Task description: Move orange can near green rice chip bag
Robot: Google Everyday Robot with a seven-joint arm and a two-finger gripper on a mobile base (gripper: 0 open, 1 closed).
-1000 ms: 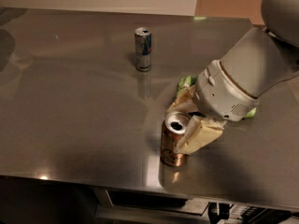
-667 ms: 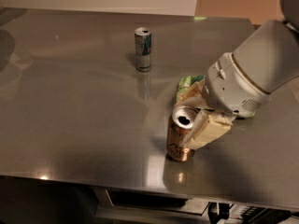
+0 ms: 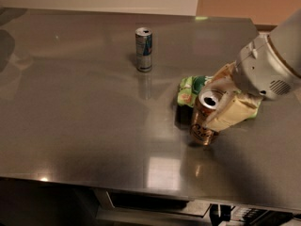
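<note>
In the camera view, the gripper (image 3: 217,108) was pinching the can (image 3: 204,122) toward the right edge of the surface (image 3: 70,126), nearer the front edge than the back. The fingers clasped its upper half, probably so the base could be set down freely. The can leaned slightly, just in front of the bag (image 3: 190,89), so placement looked nearly done. A silver-blue can (image 3: 144,49) stood well apart, toward the back edge.

Pincer (image 3: 214,105) grips the tilted orange can (image 3: 202,128) beside the green rice chip bag (image 3: 189,91).
</note>
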